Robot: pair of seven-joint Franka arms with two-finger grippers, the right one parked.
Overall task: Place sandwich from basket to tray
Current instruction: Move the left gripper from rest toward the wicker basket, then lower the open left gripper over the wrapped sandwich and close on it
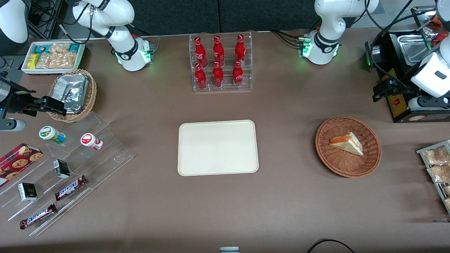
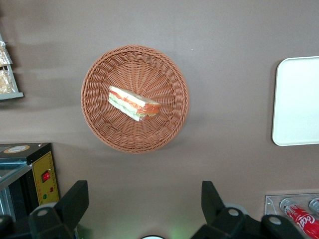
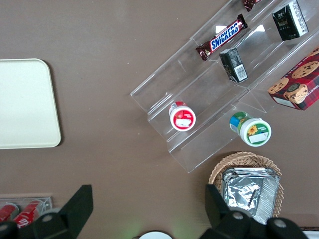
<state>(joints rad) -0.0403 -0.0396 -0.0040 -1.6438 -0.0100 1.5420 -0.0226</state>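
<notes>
The sandwich (image 1: 346,143) is seen lying inside the round brown basket (image 1: 337,166). It is a small white bread wedge, and red and green layers are shown along its edge. In the left wrist view, the sandwich (image 2: 133,103) is found near the middle of the basket (image 2: 99,124), lying flat on the woven bottom.

The basket is set on the brown table (image 1: 288,211), toward the working arm's end. The cream tray (image 1: 218,147) is placed near the middle of the table, well apart from the basket. Nothing is seen on the tray. One edge of the tray (image 2: 298,102) is also caught in the left wrist view.

The gripper (image 2: 142,209) is held up high above the table, and the basket is looked down on from there. Its two dark fingers (image 2: 75,201) are spread wide apart, and nothing is held between them. The sandwich and the basket are not touched by it.

A clear rack of red bottles (image 1: 220,63) is stood farther from the front camera than the tray. A lighter basket with silver foil packs (image 1: 72,93) is kept toward the parked arm's end of the table. Clear steps (image 1: 66,175) with candy bars and small tubs are set near it. A black box with a red switch (image 1: 397,102) is placed near the brown basket.
</notes>
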